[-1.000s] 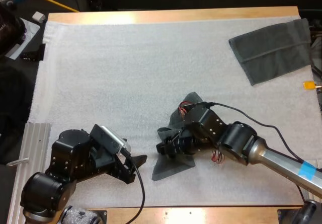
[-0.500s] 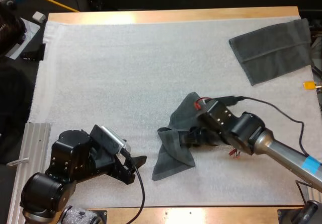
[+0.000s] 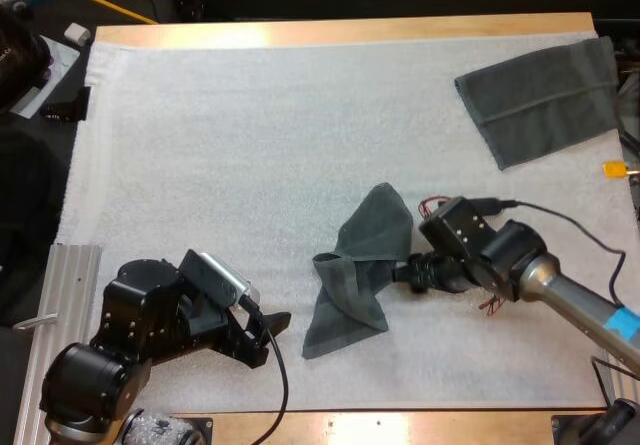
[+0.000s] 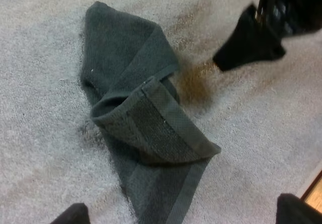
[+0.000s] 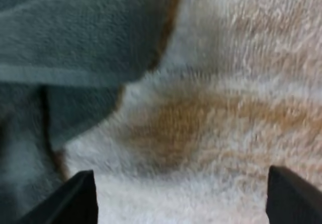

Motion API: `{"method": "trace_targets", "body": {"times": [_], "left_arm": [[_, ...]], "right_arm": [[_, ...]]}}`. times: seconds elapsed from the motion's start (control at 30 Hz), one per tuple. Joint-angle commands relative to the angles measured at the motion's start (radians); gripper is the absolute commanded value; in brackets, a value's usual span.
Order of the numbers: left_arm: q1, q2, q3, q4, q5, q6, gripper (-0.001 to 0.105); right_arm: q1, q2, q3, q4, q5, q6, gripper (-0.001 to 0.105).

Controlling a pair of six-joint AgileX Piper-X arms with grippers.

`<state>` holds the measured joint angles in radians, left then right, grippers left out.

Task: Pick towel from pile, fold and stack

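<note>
R gripper [image 3: 408, 273] sitting w/ fingers apart just beside crumpled towel [image 3: 358, 265]; L gripper [image 3: 278, 322] waiting nearby, also spread wide; folded towel [image 3: 540, 100] lying far right.

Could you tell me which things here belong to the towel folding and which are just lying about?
Job: crumpled towel, flat towel at far right, left gripper, right gripper.
Lying about: metal rail, small white object at far left.

Left arm [image 3: 130, 320]: black housings with rounded joints were noted, topped by a silver-grey plate [image 3: 222, 277].
Right arm [image 3: 520, 265]: black joint housings were joined to a silver tube bearing a blue band [image 3: 612, 332].
Right gripper [image 5: 180, 176]: black wedge-shaped fingers were observed.
</note>
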<state>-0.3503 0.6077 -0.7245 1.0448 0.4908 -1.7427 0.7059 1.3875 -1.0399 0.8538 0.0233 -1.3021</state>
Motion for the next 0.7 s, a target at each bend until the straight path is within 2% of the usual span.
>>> {"method": "trace_targets", "body": {"times": [0.0, 0.17, 0.27, 0.37, 0.67], "left_arm": [[-0.003, 0.004, -0.004, 0.008, 0.007, 0.000, 0.071], [-0.003, 0.006, -0.003, 0.039, 0.008, -0.002, 0.071], [-0.003, 0.004, -0.005, 0.060, 0.009, -0.003, 0.071], [-0.002, 0.006, -0.004, 0.080, 0.011, -0.005, 0.071], [-0.002, 0.000, -0.005, 0.076, 0.010, -0.008, 0.070]], "right_arm": [[0.005, -0.007, 0.072, -0.062, -0.041, 0.010, 0.066], [0.012, -0.001, 0.159, -0.204, -0.126, 0.056, 0.063], [0.017, 0.013, 0.187, -0.278, -0.153, 0.098, 0.052], [0.022, 0.048, 0.189, -0.328, -0.172, 0.140, 0.047], [0.024, 0.132, 0.184, -0.460, -0.215, 0.238, 0.046]]}}
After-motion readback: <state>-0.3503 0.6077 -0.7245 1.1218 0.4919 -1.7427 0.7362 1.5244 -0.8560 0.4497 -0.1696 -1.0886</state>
